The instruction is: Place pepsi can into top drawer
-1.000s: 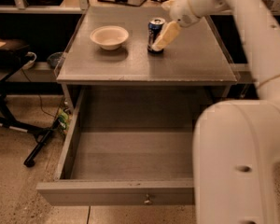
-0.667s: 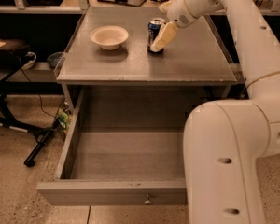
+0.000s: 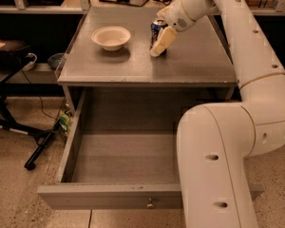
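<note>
White robot arm [image 3: 256, 80] filling the right side, grey top drawer [image 3: 109, 196] pulled wide open below, grey worktop [image 3: 190, 65] above it, cream bowl [image 3: 111, 37] left of centre, gripper [image 3: 157, 45] at the worktop's back, fingers [image 3: 164, 39] open beside the upright pepsi can [image 3: 156, 26] standing there

The smooth, cream-coloured plastic claw [image 3: 159, 42] is seen at the small dark-blue aluminium pepsi can [image 3: 156, 26] on the matt grey wooden tabletop [image 3: 190, 63]. The wide grey wooden top drawer [image 3: 109, 196] is finished matt and fitted with a small round metal knob [image 3: 150, 204]. The cream round bowl [image 3: 111, 37] is seen as matt.
</note>
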Controlling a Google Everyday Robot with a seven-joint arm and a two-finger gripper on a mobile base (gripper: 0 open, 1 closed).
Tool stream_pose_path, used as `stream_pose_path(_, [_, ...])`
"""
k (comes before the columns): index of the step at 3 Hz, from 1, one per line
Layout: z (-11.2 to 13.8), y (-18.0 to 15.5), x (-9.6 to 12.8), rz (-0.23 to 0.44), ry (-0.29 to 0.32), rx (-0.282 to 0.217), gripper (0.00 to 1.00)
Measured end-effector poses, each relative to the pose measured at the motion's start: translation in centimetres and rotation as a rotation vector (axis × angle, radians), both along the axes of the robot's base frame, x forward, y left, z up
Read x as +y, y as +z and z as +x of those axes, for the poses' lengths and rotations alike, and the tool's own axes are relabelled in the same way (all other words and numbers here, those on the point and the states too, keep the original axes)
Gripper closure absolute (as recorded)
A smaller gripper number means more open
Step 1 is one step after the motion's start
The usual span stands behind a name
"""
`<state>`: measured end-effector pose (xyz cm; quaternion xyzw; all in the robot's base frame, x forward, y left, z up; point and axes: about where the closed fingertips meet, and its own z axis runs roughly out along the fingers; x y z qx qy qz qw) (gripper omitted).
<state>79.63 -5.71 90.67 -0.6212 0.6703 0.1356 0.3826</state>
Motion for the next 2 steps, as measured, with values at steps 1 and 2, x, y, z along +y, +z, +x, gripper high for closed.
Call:
stream_pose_path(1, [0.63, 0.27, 0.19, 0.027, -0.009, -0.018, 0.0])
stream_pose_path(2, [0.88, 0.69, -0.22, 0.051, -0.016, -0.033, 0.0])
